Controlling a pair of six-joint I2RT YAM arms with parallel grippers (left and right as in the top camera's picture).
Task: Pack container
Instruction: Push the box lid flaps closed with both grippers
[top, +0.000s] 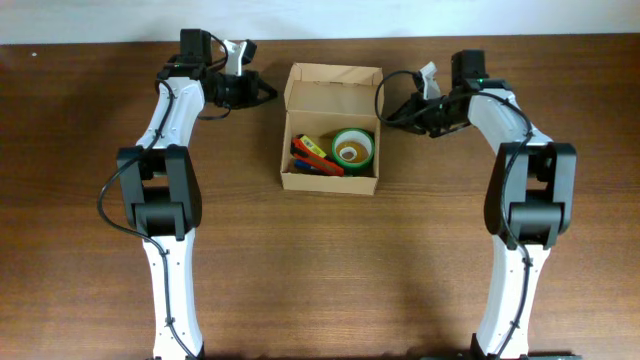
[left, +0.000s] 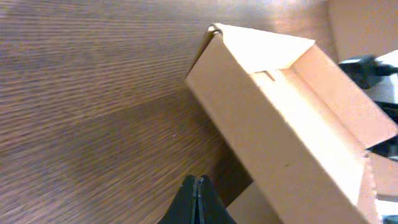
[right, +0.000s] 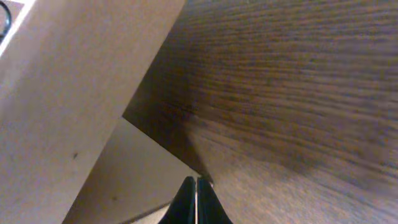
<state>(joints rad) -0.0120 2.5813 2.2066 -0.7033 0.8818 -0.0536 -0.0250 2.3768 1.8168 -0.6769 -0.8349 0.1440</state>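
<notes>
The tan cardboard container (top: 330, 130) stands open at the back middle of the table, its flap lid (top: 333, 88) raised behind it. Inside lie a green tape roll (top: 352, 148) and some red, orange and blue items (top: 314, 155). My left gripper (top: 268, 94) is shut and empty, just left of the lid's upper corner. In the left wrist view the container (left: 280, 124) fills the right side, beyond the shut gripper (left: 198, 180). My right gripper (top: 384, 112) is shut and empty beside the container's right wall. The right wrist view has the gripper (right: 196, 180) at the container's (right: 68, 93) side flap.
Brown wooden table (top: 320, 270) all round. A pale strip of wall or floor runs along the far edge (top: 100, 20). Both arm bases stand at the near edge, left (top: 175, 320) and right (top: 505, 320).
</notes>
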